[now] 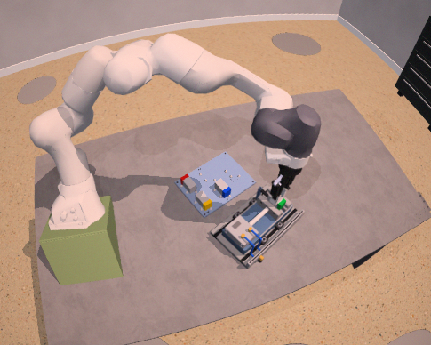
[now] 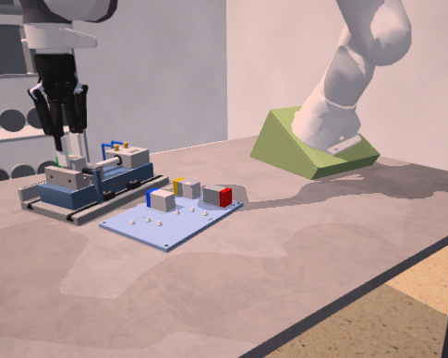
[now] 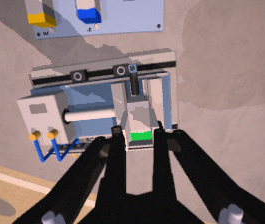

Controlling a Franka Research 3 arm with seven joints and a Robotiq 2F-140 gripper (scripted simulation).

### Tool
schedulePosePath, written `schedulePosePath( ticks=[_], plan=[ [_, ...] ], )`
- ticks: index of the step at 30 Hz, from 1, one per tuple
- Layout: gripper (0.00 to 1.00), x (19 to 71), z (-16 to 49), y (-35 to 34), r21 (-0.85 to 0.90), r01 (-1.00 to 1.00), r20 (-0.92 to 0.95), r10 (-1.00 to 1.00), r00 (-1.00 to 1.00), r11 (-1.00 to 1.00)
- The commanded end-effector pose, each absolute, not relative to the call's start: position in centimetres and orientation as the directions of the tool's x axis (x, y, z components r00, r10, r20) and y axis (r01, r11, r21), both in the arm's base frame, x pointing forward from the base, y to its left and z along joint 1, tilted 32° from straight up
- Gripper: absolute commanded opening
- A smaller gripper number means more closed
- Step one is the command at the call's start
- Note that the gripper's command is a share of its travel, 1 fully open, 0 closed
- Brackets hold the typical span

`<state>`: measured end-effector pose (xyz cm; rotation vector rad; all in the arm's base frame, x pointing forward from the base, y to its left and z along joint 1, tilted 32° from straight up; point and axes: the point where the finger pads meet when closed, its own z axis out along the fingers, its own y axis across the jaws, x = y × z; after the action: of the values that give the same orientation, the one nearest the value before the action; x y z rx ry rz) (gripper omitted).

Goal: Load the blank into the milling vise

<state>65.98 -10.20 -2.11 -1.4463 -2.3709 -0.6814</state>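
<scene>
The blank with the green end (image 1: 282,204) (image 2: 78,162) (image 3: 139,120) is between my fingertips, over the gap between the jaws. Its green end points away from the work stop (image 2: 88,171) (image 3: 134,85). My gripper (image 2: 69,148) (image 3: 139,117) is shut on this blank, one finger on each long side. The fixed jaw (image 2: 61,177) (image 3: 155,100) is on one side of it, the moving jaw (image 3: 119,100) on the other. The blank stands up above the fixed jaw. Its underside and the two low bars are hidden, so contact with them cannot be told.
The infeed plate (image 1: 217,171) (image 2: 170,235) (image 3: 128,22) beside the vise holds the blue-ended blank (image 1: 221,185) (image 2: 162,200), the yellow-ended blank (image 1: 207,204) (image 2: 178,185) and the red-ended blank (image 1: 185,179) (image 2: 225,197). The hosed block (image 1: 239,233) (image 3: 42,117) is at the vise's other end.
</scene>
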Motion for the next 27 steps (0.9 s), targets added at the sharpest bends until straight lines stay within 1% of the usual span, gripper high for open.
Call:
schedulePosePath(
  ticks=[1,27],
  plan=[
    [0.00,66.05,-1.90,-10.55,0.247,0.889,0.464,0.758,-0.458,0.386],
    [0.00,66.04,-1.93,-10.49,0.247,0.889,0.465,0.757,-0.459,0.387]
  ],
)
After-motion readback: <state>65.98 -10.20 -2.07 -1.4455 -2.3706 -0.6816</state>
